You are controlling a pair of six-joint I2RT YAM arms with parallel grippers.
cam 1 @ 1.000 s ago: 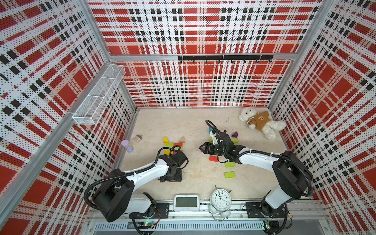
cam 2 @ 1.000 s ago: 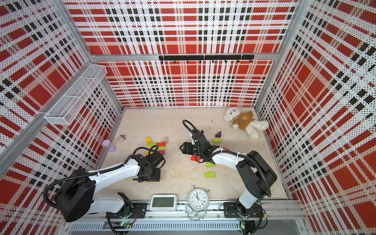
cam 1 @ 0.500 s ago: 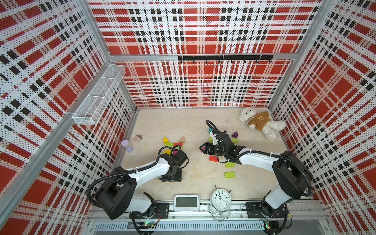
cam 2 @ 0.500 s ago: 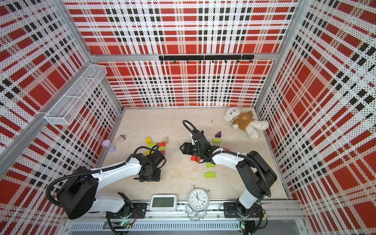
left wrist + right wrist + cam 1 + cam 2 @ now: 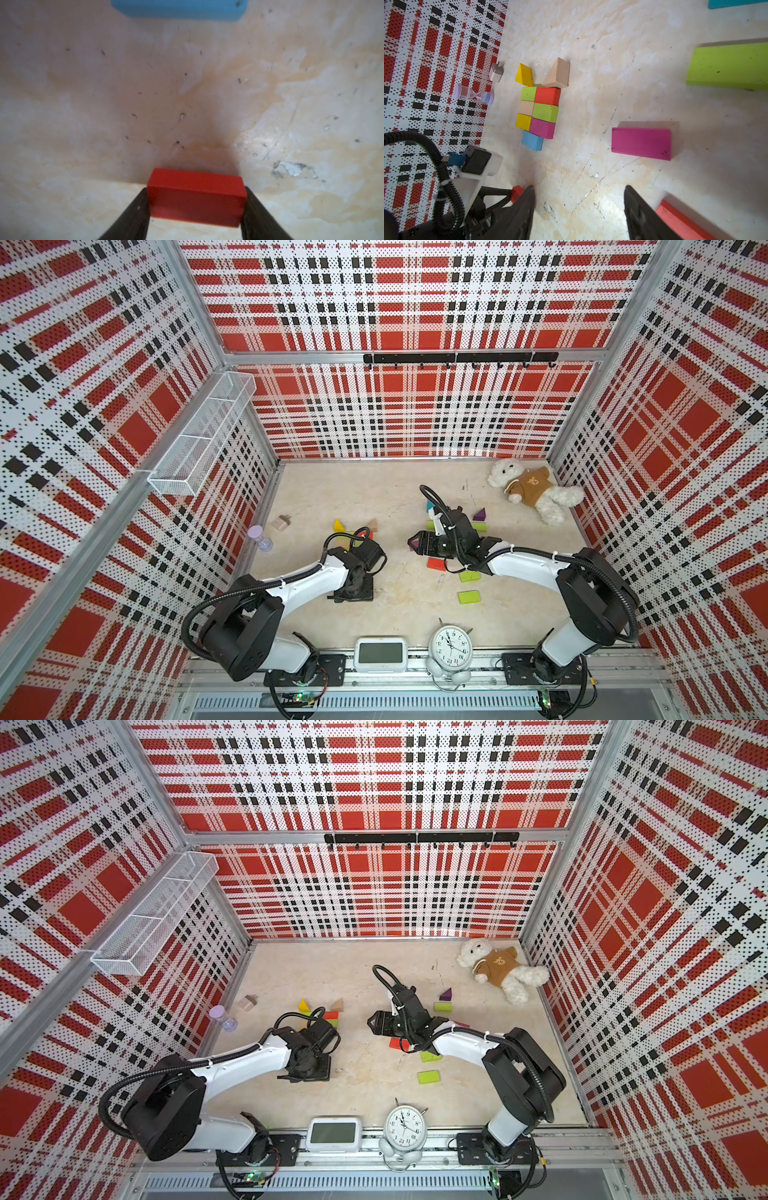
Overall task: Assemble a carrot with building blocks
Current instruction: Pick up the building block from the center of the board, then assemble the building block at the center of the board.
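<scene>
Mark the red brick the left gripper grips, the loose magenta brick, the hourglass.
gripped red brick (image 5: 196, 199): left wrist view, large face.
loose magenta brick (image 5: 641, 143): right wrist view, top face.
hourglass (image 5: 472, 94): right wrist view, glass middle.

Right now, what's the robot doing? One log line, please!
left gripper: shut on red block | right gripper: open, empty

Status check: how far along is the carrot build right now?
Done: a two-column brick body, blue brick at one end, yellow wedge and wood wedge at the other. In hand: the left gripper clamps a red brick; the right gripper is open, empty. Left: a magenta brick, lime brick and loose orange-red brick lie apart, unplaced.
</scene>
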